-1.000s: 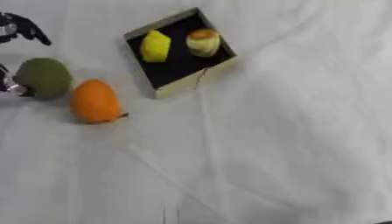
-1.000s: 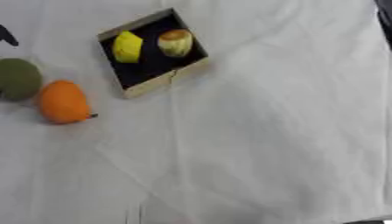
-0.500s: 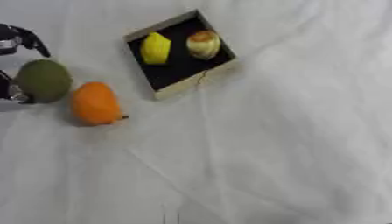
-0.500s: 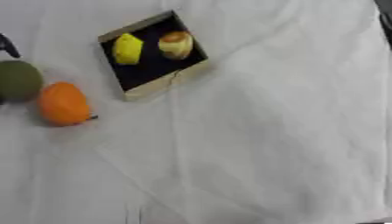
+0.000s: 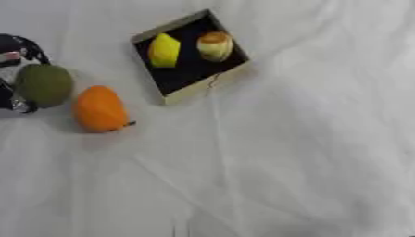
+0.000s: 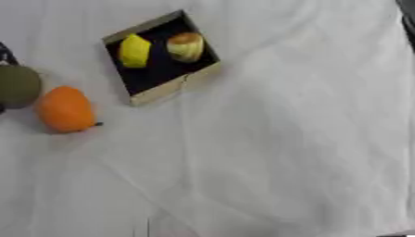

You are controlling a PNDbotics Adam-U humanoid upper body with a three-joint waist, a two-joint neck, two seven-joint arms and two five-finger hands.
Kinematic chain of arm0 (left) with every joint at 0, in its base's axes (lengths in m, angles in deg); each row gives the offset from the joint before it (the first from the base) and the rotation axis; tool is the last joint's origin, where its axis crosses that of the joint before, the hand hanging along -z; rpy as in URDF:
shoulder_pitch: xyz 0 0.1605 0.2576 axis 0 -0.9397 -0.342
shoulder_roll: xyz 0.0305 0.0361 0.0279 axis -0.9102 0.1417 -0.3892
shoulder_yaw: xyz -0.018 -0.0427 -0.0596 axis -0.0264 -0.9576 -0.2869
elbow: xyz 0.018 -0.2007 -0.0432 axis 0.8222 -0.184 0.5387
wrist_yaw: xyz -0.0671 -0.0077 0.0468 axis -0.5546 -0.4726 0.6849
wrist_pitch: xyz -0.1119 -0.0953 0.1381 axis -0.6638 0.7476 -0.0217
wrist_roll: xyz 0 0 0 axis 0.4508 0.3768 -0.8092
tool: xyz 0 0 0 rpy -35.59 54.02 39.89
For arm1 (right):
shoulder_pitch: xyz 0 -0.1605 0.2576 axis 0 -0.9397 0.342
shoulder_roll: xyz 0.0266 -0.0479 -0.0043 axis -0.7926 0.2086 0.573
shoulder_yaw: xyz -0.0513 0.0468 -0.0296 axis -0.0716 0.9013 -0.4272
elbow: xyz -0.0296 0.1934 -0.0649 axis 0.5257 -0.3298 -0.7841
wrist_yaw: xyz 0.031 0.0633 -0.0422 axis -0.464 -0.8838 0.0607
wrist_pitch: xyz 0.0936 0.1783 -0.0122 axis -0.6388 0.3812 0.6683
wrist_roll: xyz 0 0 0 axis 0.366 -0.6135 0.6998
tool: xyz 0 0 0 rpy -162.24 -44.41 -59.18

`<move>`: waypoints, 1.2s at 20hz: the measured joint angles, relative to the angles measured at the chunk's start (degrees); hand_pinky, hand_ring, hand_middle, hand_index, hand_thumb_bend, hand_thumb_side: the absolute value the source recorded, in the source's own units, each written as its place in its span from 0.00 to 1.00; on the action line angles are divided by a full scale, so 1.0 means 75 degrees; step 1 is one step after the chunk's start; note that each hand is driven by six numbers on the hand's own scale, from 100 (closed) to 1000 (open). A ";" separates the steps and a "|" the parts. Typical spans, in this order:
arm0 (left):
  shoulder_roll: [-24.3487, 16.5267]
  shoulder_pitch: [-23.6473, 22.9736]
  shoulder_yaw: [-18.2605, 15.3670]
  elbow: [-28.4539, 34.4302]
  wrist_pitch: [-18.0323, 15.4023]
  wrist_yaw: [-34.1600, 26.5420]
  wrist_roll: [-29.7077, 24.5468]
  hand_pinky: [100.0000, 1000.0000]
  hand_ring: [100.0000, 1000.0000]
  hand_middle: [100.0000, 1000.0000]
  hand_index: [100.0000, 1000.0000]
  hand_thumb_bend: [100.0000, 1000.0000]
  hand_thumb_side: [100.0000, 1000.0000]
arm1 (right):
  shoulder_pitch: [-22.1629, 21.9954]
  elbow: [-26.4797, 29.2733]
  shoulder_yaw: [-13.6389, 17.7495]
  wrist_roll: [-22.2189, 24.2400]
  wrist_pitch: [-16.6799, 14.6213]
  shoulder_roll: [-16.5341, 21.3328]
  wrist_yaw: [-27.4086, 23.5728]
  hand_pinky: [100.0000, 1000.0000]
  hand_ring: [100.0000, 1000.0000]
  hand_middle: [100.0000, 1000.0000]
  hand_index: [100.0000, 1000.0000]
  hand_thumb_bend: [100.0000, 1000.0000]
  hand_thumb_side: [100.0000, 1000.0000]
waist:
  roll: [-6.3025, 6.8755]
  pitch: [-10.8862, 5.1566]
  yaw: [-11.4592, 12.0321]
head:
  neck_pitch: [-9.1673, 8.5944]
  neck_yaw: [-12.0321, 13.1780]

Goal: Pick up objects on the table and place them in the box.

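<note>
1. The left hand [image 5: 15,69] shows at the 9 o'clock edge of the left eye view, mostly cut off by the frame. Its black fingers [image 5: 32,48] curve around the top and lower side of a green fruit [image 5: 45,85], and they appear to close on it, though contact on the far side is hidden.
2. The green fruit lies on the white cloth [image 5: 284,152] at 9 o'clock, round and dull olive.
3. An orange fruit [image 5: 100,109] lies just beside the green one, toward 4 o'clock from it, with a small dark stem at its lower right end. No hand touches it.
4. The box [image 5: 188,92], tan-walled with a black floor, sits askew at 11 o'clock, well apart from the hand.
5. Inside the box, a yellow fruit [image 5: 165,50] lies on the left, and a yellow-and-reddish fruit [image 5: 214,46] lies to its right, at the far end.
6. The right hand does not show in either view.
</note>
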 measured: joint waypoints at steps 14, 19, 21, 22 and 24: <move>0.0040 -0.0155 -0.0105 0.0731 0.0507 -0.0791 0.1266 0.45 0.47 0.42 0.42 0.31 0.00 | -0.0106 -0.0047 0.0044 -0.0045 0.0017 0.0002 -0.0010 0.88 0.88 0.78 0.85 0.00 0.22 | 0.0000 0.0000 0.0015 | 0.0000 0.0014; -0.0072 -0.0152 -0.0237 0.1369 0.0815 -0.1153 0.1426 0.41 0.44 0.41 0.42 0.28 0.00 | -0.0135 -0.0050 0.0050 -0.0060 0.0006 0.0003 -0.0011 0.88 0.88 0.78 0.86 0.00 0.21 | 0.0000 0.0000 0.0029 | 0.0000 -0.0010; -0.0086 -0.0099 -0.0276 0.1648 0.0928 -0.1325 0.1496 0.41 0.44 0.40 0.42 0.24 0.00 | -0.0135 -0.0050 0.0052 -0.0062 0.0005 0.0003 -0.0011 0.88 0.88 0.78 0.86 0.00 0.21 | 0.0000 0.0000 0.0030 | 0.0000 -0.0016; -0.0086 -0.0038 -0.0287 0.1791 0.0969 -0.1402 0.1511 0.41 0.44 0.40 0.42 0.24 0.00 | -0.0135 -0.0050 0.0056 -0.0062 0.0004 0.0003 -0.0011 0.88 0.88 0.78 0.86 0.00 0.21 | 0.0000 0.0000 0.0030 | 0.0000 -0.0021; -0.0067 0.0169 -0.0289 0.2013 0.1037 -0.1504 0.1504 0.41 0.44 0.41 0.42 0.21 0.00 | -0.0135 -0.0051 0.0067 -0.0063 0.0003 0.0003 -0.0011 0.88 0.88 0.78 0.86 0.00 0.21 | 0.0000 0.0000 0.0032 | 0.0000 -0.0049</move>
